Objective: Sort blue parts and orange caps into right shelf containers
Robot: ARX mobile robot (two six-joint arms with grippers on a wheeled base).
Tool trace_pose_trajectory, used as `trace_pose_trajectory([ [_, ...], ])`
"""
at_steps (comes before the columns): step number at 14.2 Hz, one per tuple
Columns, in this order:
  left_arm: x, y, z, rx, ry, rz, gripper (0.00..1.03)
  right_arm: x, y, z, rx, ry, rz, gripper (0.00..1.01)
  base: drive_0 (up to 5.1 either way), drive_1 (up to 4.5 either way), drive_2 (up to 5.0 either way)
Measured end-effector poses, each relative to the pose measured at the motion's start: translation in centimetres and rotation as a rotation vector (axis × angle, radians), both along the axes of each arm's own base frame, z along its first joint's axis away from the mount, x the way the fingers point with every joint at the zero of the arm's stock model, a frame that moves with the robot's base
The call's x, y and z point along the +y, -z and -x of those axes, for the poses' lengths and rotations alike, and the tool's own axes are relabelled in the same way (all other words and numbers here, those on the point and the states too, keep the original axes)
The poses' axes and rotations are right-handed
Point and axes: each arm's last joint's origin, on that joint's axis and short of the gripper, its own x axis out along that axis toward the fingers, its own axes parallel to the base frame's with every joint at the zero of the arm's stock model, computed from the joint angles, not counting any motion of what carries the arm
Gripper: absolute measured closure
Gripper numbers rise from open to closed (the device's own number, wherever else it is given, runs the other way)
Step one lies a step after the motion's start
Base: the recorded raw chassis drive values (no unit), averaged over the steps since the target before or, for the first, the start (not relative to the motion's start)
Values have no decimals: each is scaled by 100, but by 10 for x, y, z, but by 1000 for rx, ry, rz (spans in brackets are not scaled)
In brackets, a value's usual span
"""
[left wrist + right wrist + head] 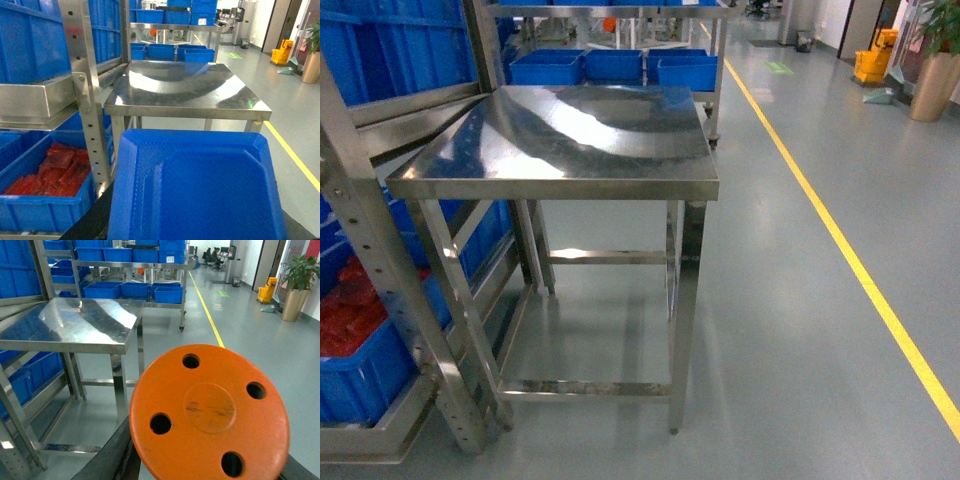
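The steel table point(575, 135) stands in the middle of the head view, and both grippers appear at the bottom of their wrist views, but whether they are open or closed cannot be told. In the left wrist view a blue tray-like part point(197, 192) fills the lower frame just in front of the table's near edge; it is bright blue with a raised rim and a shallow recessed middle. In the right wrist view an orange disc point(210, 412) with four round holes and a faint central circle fills the lower frame, to the right of the table. Beyond the table's far edge, bright-blue crates point(610, 66) sit side by side on a low shelf of a steel rack. Left of the table, a shelving unit point(380, 260) holds a blue crate point(42, 200) of red pieces. Right of the table, open grey floor point(800, 330) runs to a yellow line point(850, 260).
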Motion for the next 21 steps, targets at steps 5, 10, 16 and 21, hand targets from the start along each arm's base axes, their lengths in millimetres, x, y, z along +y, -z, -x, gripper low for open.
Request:
trace_pose_trajectory([
  [5, 0, 0, 0, 0, 2, 0, 60, 0, 0, 0, 3, 3, 0, 58, -280, 113, 196],
  [10, 0, 0, 0, 0, 1, 0, 60, 0, 0, 0, 0, 3, 0, 58, -486, 250, 250],
  [16, 0, 0, 0, -1, 0, 0, 60, 0, 0, 0, -3, 2, 0, 58, -486, 250, 250],
  [21, 0, 0, 0, 0, 0, 0, 60, 0, 0, 0, 0, 2, 0, 58, -493, 243, 243],
])
